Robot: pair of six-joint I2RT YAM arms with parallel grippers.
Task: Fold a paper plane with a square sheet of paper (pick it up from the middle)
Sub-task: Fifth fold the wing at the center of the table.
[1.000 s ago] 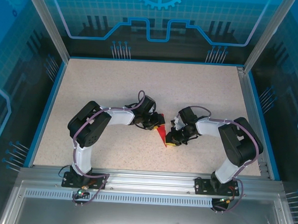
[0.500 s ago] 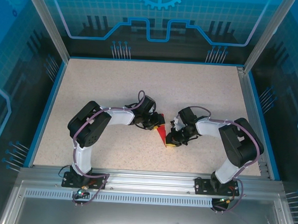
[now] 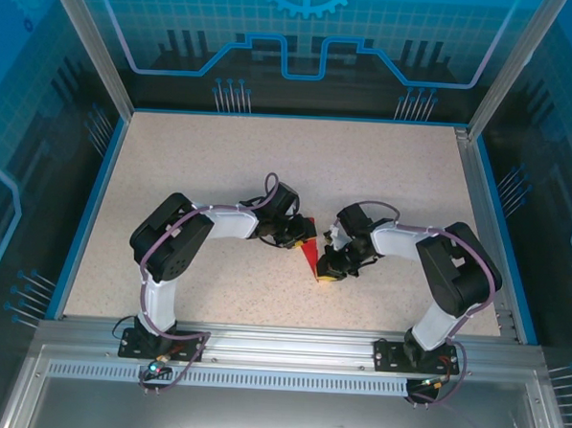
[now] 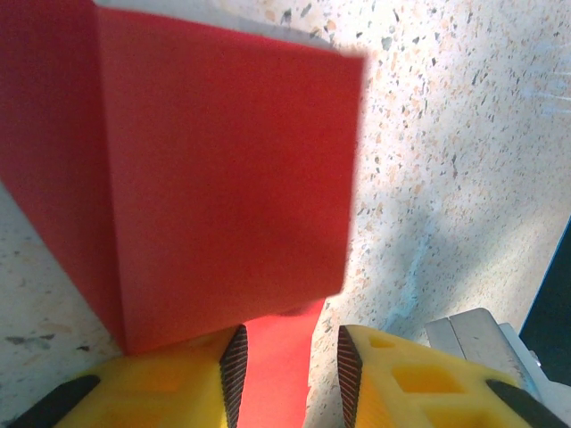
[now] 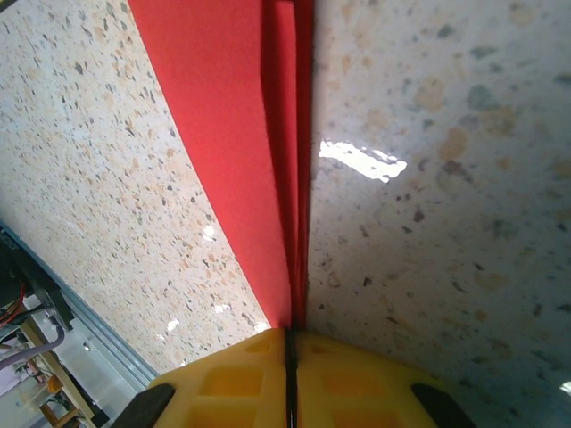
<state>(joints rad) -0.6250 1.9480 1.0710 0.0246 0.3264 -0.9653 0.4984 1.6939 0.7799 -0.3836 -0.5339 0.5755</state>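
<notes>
**One red plane, two grippers on it**

The paper plane (image 3: 309, 258) lies on the speckled table (image 3: 221, 163) as a narrow red wedge, its point toward the arm bases. There is one paper, with two grippers on two arms.

The left gripper (image 3: 294, 237) sits over the plane's wide end and hides that corner from above. The right gripper (image 3: 328, 267) is against the plane's right edge, near the tip.

In the left wrist view the left fingers (image 4: 169, 388) stand parted. A strip of the plane runs between them with a gap on one side, so they clamp nothing. Just beyond them a raised, blurred red flap blocks much of the table.

In the right wrist view the right fingers (image 5: 375, 379) are pressed together and pinch the plane's folded edge in their seam.

The left arm (image 3: 174, 237) and the right arm (image 3: 456, 271) curve in toward the plane from either side. A blue rim (image 3: 85, 213) runs well away from it.
</notes>
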